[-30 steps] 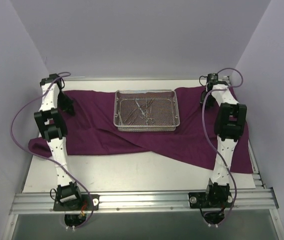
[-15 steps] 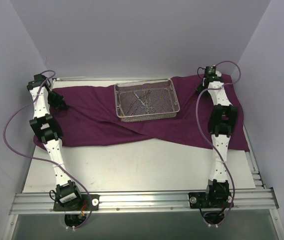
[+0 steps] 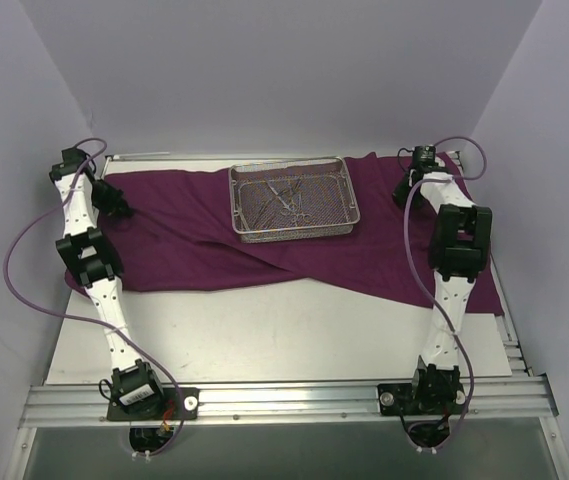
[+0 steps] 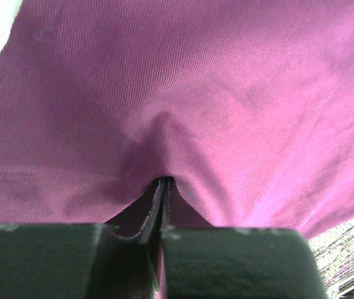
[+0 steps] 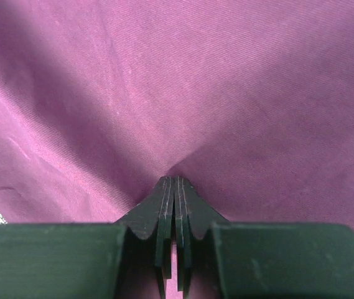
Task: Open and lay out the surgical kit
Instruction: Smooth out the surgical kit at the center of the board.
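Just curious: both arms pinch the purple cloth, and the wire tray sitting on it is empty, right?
Not empty: the top view shows slim metal instruments lying in the wire tray. The rest holds: the left fingers and right fingers pinch the purple cloth, and the tray sits on it.

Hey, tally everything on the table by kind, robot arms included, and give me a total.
Purple cloth wrap: 1
Wire-mesh tray: 1
Robot arms: 2
Metal instruments in the tray: too small to count
Total: 4, instruments aside

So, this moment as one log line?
left end effector: shut on cloth wrap; right end effector: shut on cloth wrap; mesh tray: on cloth wrap
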`<state>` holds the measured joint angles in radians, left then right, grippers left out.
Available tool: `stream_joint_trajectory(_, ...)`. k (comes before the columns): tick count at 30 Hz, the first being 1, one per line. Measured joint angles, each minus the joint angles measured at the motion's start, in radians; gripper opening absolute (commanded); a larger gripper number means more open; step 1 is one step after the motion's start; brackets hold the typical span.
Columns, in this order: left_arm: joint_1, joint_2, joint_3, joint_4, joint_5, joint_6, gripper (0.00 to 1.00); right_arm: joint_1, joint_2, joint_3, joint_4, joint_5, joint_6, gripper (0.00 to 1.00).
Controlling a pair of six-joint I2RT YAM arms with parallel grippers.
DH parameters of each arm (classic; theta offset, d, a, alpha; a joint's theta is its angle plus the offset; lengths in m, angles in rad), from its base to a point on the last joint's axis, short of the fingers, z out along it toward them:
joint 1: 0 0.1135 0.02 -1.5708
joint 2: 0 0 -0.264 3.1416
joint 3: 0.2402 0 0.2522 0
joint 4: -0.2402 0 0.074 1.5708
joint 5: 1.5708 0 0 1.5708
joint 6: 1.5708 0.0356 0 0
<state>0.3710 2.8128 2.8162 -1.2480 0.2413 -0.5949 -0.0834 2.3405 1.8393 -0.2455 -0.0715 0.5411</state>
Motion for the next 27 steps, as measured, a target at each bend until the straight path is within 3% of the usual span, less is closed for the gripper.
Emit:
stream_joint_trajectory(5,-0.003,-0.04,-0.073,0.039,0.007,0.003,0.23,0.001,0.044,0.102,-0.09,-0.003,-0.037,0.0)
stream_joint_trajectory(8,-0.023,-0.105,-0.164,0.048,-0.01,0.009,0.36,0.001,0.089,0.204,-0.171,-0.002,-0.059,0.13)
stream_joint_trajectory(11,-0.058,-0.239,-0.322,0.066,-0.067,0.014,0.41,0.001,0.117,0.285,-0.254,0.005,-0.085,0.35)
stream_joint_trajectory(14,-0.093,-0.411,-0.496,0.086,-0.09,0.018,0.41,0.004,0.098,0.291,-0.317,0.009,-0.101,0.45)
stream_joint_trajectory(17,-0.127,-0.582,-0.645,0.109,-0.103,0.04,0.41,0.008,0.005,0.182,-0.351,0.014,-0.108,0.48)
stream_joint_trajectory(22,-0.167,-0.78,-0.832,0.148,-0.117,0.092,0.37,0.01,-0.278,-0.109,-0.399,0.025,-0.12,0.37)
stream_joint_trajectory(23,-0.169,-0.816,-0.885,0.16,-0.11,0.101,0.36,0.01,-0.349,-0.167,-0.408,0.028,-0.124,0.22)
stream_joint_trajectory(24,-0.17,-0.843,-0.933,0.173,-0.103,0.105,0.34,0.008,-0.406,-0.214,-0.409,0.031,-0.13,0.14)
stream_joint_trajectory(27,-0.17,-0.915,-1.082,0.212,-0.079,0.112,0.33,0.005,-0.548,-0.334,-0.41,0.021,-0.133,0.01)
